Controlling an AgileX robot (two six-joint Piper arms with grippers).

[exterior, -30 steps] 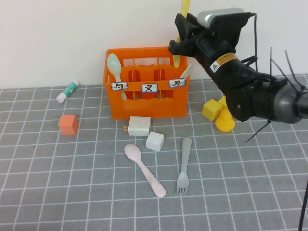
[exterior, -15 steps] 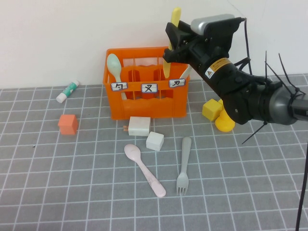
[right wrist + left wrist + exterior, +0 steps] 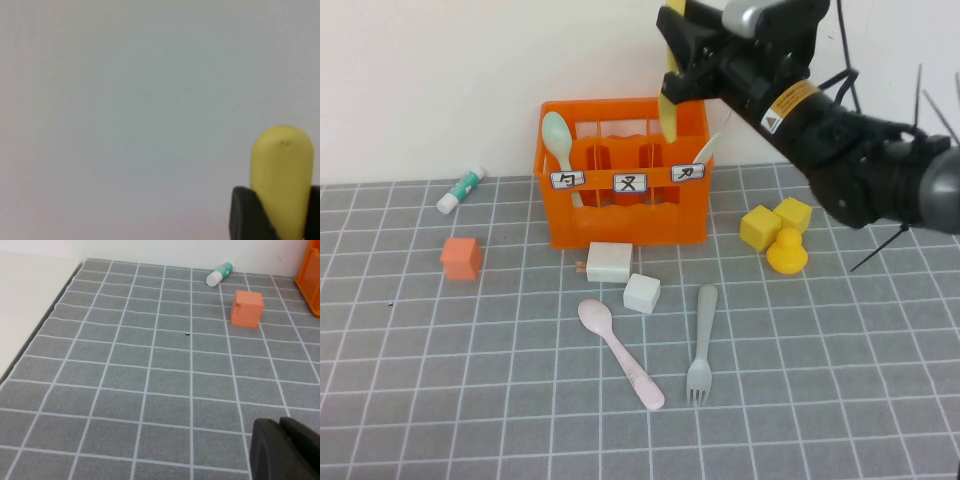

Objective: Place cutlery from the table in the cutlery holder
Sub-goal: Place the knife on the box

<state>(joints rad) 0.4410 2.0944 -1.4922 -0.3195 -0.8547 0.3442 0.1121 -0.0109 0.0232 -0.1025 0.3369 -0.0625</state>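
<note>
The orange cutlery holder (image 3: 623,170), sitting just below the right gripper (image 3: 672,75), is showing three white labels (image 3: 631,182) with black characters, too small to be read surely. A yellow warning sticker (image 3: 786,107) is showing on the right arm behind that gripper, its print unreadable.

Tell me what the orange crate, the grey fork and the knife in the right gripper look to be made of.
Cutlery holder: likely moulded plastic, glossy orange, with cut-out sides. Grey fork: probably matte plastic, one even pastel grey with no metallic shine. Yellow knife, held by the right gripper above the holder: seemingly smooth plastic with a rounded end. The left gripper sits low over the table.
</note>
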